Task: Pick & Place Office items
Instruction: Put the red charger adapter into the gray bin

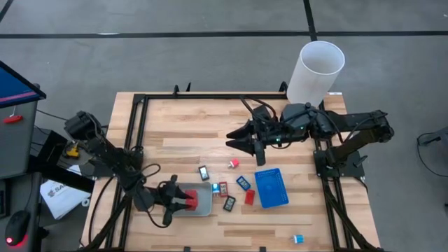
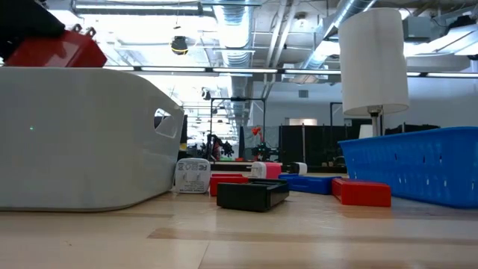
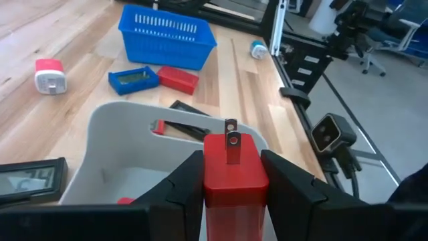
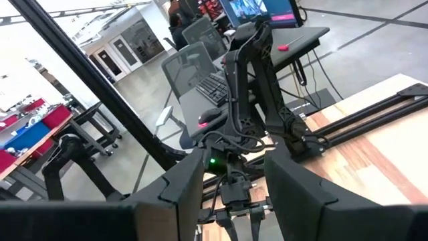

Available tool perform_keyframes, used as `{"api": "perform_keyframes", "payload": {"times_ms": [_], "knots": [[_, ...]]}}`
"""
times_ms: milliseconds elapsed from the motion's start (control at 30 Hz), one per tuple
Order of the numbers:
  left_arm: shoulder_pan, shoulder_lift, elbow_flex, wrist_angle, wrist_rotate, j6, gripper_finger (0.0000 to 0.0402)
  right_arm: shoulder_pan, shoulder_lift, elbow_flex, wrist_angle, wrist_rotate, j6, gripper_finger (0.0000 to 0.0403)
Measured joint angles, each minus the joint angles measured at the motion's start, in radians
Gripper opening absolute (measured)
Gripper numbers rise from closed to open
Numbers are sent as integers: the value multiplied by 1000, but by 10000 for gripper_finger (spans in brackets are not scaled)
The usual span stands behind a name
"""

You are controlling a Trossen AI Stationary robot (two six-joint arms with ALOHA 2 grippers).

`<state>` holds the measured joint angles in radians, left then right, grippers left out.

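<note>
Red plug block clamped in the left gripper, held just above the grey tray, so the placing step is in hand; next calls for lowering and releasing; right gripper waits mid-surface, jaws apart, empty.

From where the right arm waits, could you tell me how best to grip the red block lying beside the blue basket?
Take the red block across its two long sides, coming straight down from above. It lies flat, and the blue basket crowds one side, so a level approach looks blocked.
</note>
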<state>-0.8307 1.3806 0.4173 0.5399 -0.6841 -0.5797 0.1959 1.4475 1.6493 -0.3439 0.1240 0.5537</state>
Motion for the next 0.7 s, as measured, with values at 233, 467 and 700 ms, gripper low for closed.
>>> {"api": "perform_keyframes", "payload": {"times_ms": [233, 467, 700], "knots": [[0, 11, 19, -63, -5, 8, 118, 0, -5, 0, -20, -3, 0, 152], [-14, 10, 20, -104, -16, -2, 118, 0, -5, 0, -23, -8, -3, 152], [-30, 10, 20, -114, -17, -4, 118, 0, -5, 0, -22, -11, -3, 152]]}}
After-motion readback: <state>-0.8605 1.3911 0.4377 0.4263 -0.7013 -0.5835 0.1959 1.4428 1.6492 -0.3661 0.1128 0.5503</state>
